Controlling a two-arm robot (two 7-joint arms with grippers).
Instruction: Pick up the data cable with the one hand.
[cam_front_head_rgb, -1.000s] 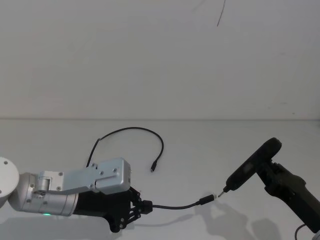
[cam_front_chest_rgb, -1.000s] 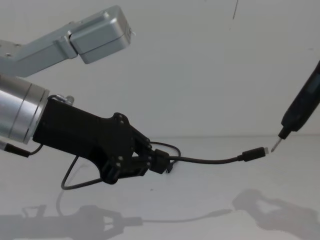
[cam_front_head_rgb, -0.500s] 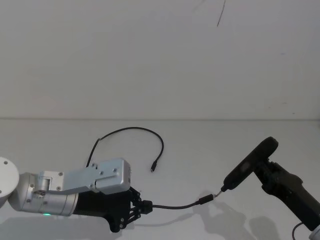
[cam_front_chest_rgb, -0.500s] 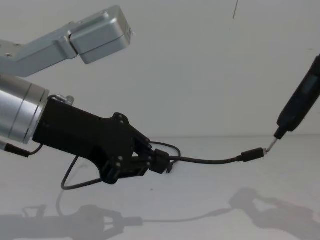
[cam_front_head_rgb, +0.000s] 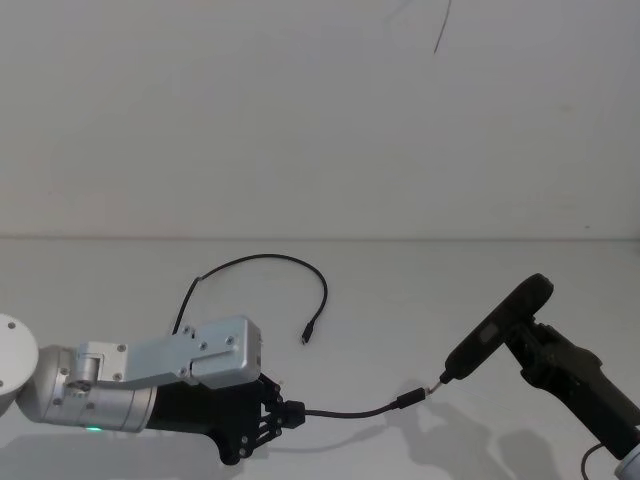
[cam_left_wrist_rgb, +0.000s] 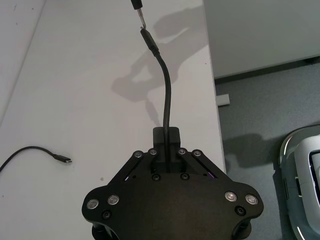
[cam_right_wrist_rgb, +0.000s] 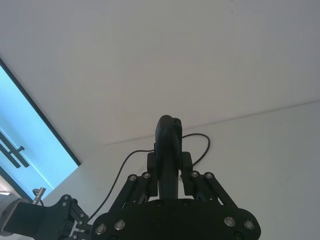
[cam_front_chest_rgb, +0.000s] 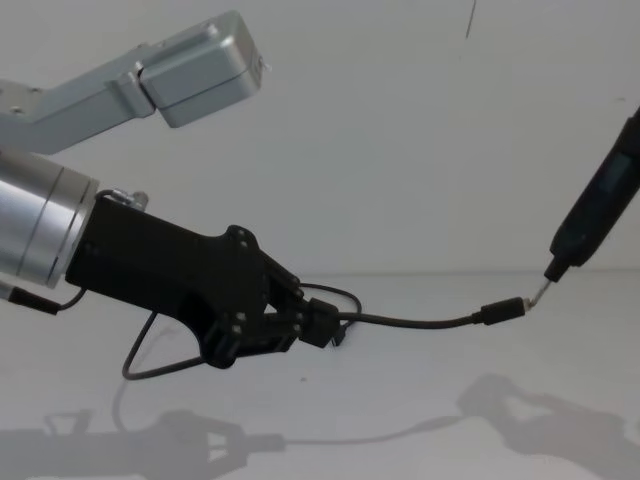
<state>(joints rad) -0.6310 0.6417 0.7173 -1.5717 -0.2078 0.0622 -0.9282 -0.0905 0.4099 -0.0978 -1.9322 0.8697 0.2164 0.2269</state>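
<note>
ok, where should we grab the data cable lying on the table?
I'd take the data cable at the crown of its arch, from straight above, jaws across the cord. The arch lies flat on the table, and that stretch sits clear of the left gripper, shut on the same cable near one end; the right gripper holds the pen-like tool.

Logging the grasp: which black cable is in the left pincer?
The data cable, clamped in the left pincer, stretching towards the right; its other end lies curled behind.
</note>
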